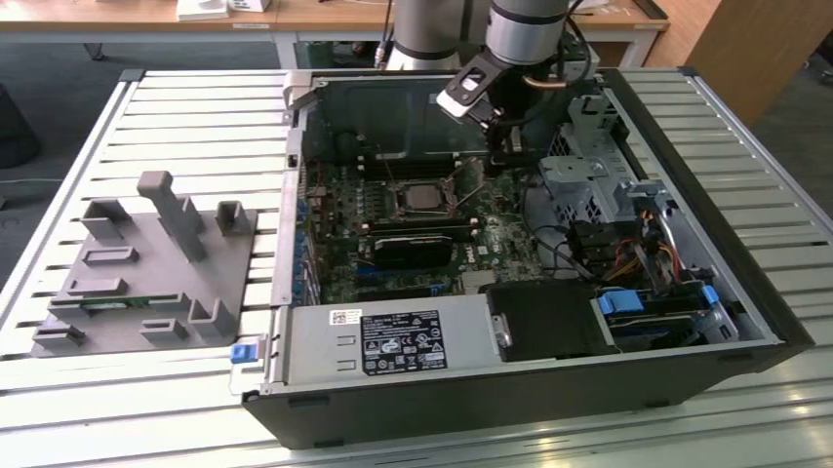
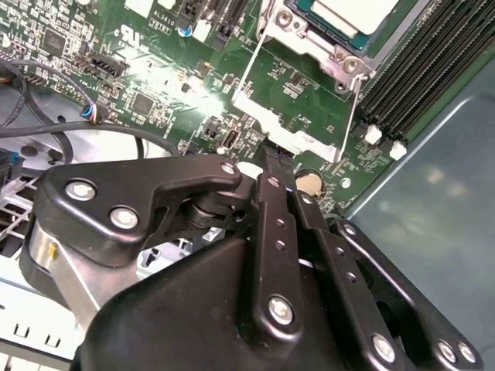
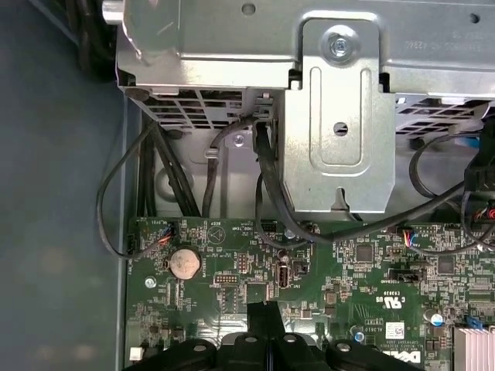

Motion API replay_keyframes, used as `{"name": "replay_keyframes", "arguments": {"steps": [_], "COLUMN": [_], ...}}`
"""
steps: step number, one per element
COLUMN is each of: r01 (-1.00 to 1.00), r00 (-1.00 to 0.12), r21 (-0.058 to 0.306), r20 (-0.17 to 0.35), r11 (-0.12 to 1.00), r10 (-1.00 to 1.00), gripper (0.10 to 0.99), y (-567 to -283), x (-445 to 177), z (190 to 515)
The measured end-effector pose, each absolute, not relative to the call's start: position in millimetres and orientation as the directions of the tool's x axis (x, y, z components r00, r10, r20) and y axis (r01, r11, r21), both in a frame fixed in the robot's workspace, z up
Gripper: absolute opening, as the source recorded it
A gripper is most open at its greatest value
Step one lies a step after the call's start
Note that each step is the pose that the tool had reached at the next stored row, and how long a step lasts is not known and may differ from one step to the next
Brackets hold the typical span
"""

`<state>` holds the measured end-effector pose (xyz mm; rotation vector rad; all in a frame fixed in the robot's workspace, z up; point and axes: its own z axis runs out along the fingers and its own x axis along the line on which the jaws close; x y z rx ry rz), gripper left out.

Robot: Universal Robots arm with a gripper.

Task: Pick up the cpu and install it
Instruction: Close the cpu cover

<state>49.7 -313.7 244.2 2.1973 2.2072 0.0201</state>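
cpu (image 2: 354,11) seated in socket (image 2: 298,39); apart from fingers (image 2: 271,185); fingers clenched, empty

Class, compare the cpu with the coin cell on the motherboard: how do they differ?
The cpu is square; the coin cell is round. The cpu is larger and sits inside a metal socket frame; the coin cell sits near the edge of the motherboard. Both lie flat.

Slatted pale metal surface (image 1: 195,117); wooden desks (image 1: 326,15) behind; dark grey floor (image 1: 53,68); even, diffuse light.
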Motion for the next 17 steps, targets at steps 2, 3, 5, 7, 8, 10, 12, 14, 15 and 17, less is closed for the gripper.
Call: {"name": "replay_keyframes", "arguments": {"steps": [2,3,5,7,8,10,12,14,15,17], "r01": [1.000,1.000,1.000,1.000,1.000,1.000,1.000,1.000,1.000,1.000], "r00": [-0.004,-0.004,-0.004,-0.004,-0.004,-0.004,-0.004,-0.004,-0.004,-0.004], "r21": [0.028,0.028,0.028,0.028,0.028,0.028,0.028,0.028,0.028,0.028], "r20": [-0.010,-0.010,-0.010,-0.010,-0.010,-0.010,-0.010,-0.010,-0.010,-0.010], "r11": [0.005,0.005,0.005,0.005,0.005,0.005,0.005,0.005,0.005,0.005], "r10": [1.000,1.000,1.000,1.000,1.000,1.000,1.000,1.000,1.000,1.000], "gripper": [0.106,0.106,0.106,0.106,0.106,0.106,0.106,0.106,0.106,0.106], "y": [-313.7,-313.7,-313.7,-313.7,-313.7,-313.7,-313.7,-313.7,-313.7,-313.7], "x": [48.4,47.7,46.4,44.8,43.7,42.5,41.1,39.5,38.7,37.2], "z": [245.1,245.5,245.6,245.7,245.8,245.7,245.7,245.7,245.7,245.7]}}
